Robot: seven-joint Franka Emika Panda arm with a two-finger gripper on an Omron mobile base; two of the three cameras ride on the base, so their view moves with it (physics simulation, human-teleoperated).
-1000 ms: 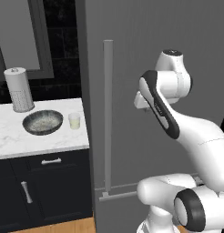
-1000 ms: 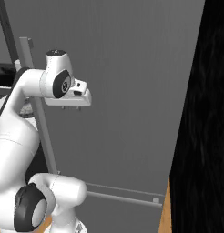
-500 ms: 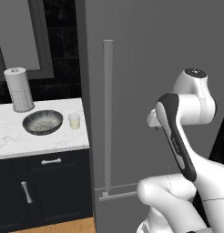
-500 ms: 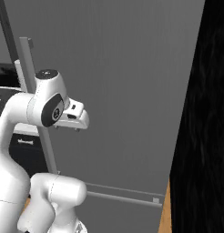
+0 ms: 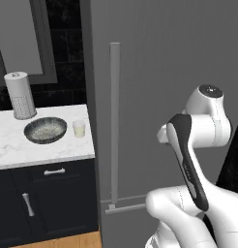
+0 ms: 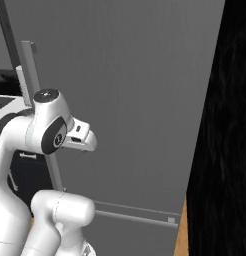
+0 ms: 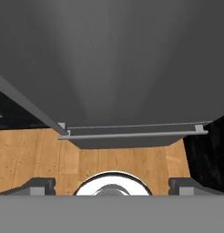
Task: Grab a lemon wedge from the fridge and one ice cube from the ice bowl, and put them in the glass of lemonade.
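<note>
While the gripper (image 7: pixel 112 184) is hanging with its two dark fingertips (image 7: pixel 38 184) spread wide apart and nothing between them, the hand view is looking down past them at the wooden floor (image 7: pixel 36 154) and the foot of the fridge (image 7: pixel 118 59). A grey bar handle (image 7: pixel 132 134) is running across the bottom of the fridge door there, and a second bar is slanting up toward the left edge.

From the left base camera, the white arm (image 5: pixel 193 160) is folding up at the lower right, in front of the fridge (image 5: pixel 164 58), whose door is standing shut. A long vertical handle (image 5: pixel 114 126) is running down the door's left side. From the right base camera, the arm (image 6: pixel 45 135) is rising at the lower left, just before that same handle (image 6: pixel 32 65).

Farther left, a marble counter (image 5: pixel 24 150) is sitting over dark drawer cabinets (image 5: pixel 48 203). On it, the ice bowl (image 5: pixel 45 130) is resting just beside the glass (image 5: pixel 79 128), which is standing upright to its right, holding pale liquid. Behind the bowl, a paper-towel roll (image 5: pixel 20 95) is standing near the wall.
</note>
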